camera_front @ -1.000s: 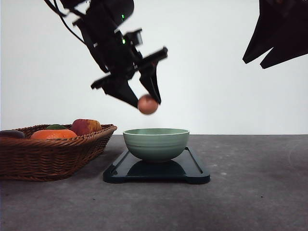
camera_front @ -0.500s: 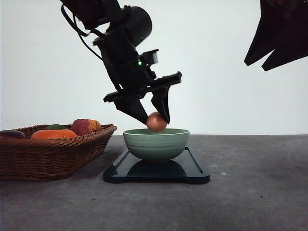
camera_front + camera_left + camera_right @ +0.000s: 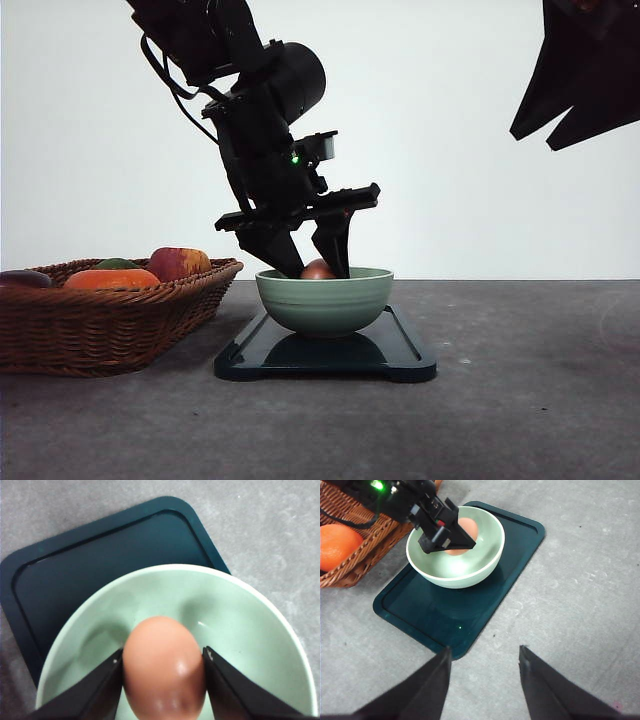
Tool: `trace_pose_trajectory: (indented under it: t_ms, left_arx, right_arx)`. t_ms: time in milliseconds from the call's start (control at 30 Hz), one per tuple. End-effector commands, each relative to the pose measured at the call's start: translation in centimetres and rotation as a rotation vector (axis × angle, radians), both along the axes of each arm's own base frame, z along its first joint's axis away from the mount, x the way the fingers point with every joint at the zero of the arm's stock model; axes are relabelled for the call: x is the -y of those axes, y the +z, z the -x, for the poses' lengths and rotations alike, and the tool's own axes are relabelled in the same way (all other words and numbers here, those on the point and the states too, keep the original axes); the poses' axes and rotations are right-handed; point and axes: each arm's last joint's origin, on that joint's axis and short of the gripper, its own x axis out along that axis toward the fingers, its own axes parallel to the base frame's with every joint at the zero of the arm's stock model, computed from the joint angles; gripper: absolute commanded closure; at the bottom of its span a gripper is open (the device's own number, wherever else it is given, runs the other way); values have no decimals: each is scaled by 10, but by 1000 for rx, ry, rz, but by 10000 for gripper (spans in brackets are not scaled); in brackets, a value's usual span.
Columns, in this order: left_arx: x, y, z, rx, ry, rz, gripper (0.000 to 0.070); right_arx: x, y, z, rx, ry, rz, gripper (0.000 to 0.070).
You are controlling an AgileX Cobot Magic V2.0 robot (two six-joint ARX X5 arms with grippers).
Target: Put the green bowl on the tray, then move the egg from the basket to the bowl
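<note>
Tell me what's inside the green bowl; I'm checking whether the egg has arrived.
Inside the green bowl is the egg, clamped between the left gripper's fingers. The bowl floor beneath the egg is covered, so I cannot tell if the egg touches it.

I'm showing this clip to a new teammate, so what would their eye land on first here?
First, the left gripper dipping into the green bowl mid-table, its fingers clamped on the reddish-brown egg. Next, the bowl sits on the dark tray, with the wicker basket of fruit to its left. The right gripper hangs open, high above.
</note>
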Motion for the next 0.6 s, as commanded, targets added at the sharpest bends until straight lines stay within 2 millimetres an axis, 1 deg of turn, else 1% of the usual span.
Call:
trace_pose_trajectory:
  t_ms: [0,267,433,567]
  left_arx:
    - [7,-6,-3,6,-18,-8,424]
    - [8,-9,-3,-1,-18,-13,424]
    - [10,-17,-4,-18,-19,-24,423]
    - [10,-18,-3,-24,-21,-28,404]
  right_arx:
    - [-2,0,-1,5,10,5,432]
    - [-2,0,-1,5,10,5,432]
    - [-2,0,-1,0,10,7,432]
    - [-1,-1,0,-9,10,11,432]
